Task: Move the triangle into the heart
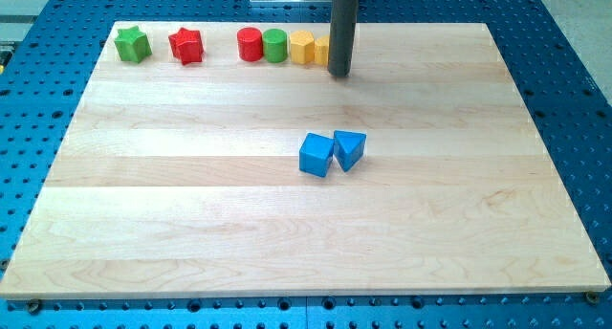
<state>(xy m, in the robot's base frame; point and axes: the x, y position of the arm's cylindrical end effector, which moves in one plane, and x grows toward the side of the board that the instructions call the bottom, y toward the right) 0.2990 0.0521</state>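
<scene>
A blue triangle block lies near the board's middle, touching a blue cube on its left. My tip stands near the view's top, above the triangle and well apart from it. Just left of the rod sit two yellow blocks: one in full view and one partly hidden by the rod. The one in full view has straight edges, but I cannot make out the shape of the partly hidden one, so I cannot tell whether it is a heart.
Along the top edge of the wooden board, from left to right, stand a green star, a red star, a red cylinder and a green cylinder. A blue perforated table surrounds the board.
</scene>
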